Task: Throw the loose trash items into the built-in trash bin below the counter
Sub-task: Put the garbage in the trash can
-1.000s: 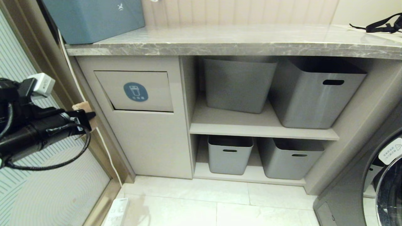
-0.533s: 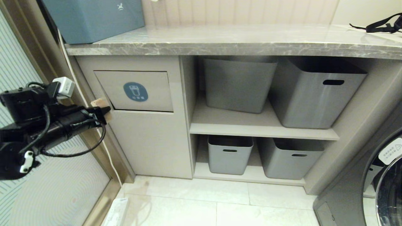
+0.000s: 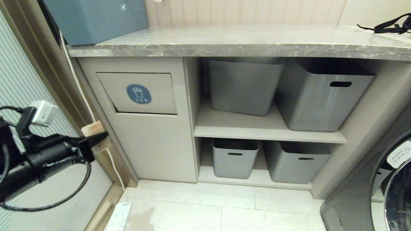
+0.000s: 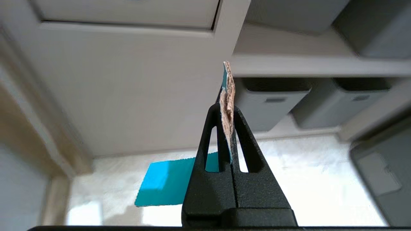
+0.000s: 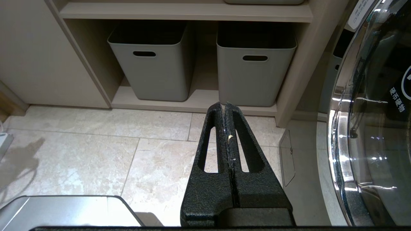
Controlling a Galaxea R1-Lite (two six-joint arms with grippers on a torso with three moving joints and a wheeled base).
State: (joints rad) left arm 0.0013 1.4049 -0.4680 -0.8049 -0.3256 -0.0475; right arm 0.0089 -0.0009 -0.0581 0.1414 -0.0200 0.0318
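Note:
My left gripper [image 3: 102,136] hangs at the left, below and left of the built-in trash bin's flap [image 3: 154,102], which bears a round blue sticker [image 3: 138,94] and is closed. The gripper is shut on a folded tan cardboard piece [image 3: 92,129]. In the left wrist view the cardboard [image 4: 227,93] stands edge-on between the fingers of the left gripper [image 4: 226,110], and its turquoise face [image 4: 167,183] shows behind them. The grey marble-look counter [image 3: 244,48] runs above the bin. My right gripper [image 5: 224,107] is shut and empty over the floor tiles, outside the head view.
Grey tubs [image 3: 244,86] [image 3: 321,96] [image 3: 235,158] [image 3: 297,162] fill the shelves right of the bin. A blue-grey box [image 3: 96,19] and black straps [image 3: 390,27] sit on the counter. A washing machine door [image 3: 396,186] is at the right. A white cable [image 3: 80,93] runs down the left door frame.
The left gripper with the cardboard first rose toward the flap's lower left corner, then dropped down and back to the left. The flap stayed closed.

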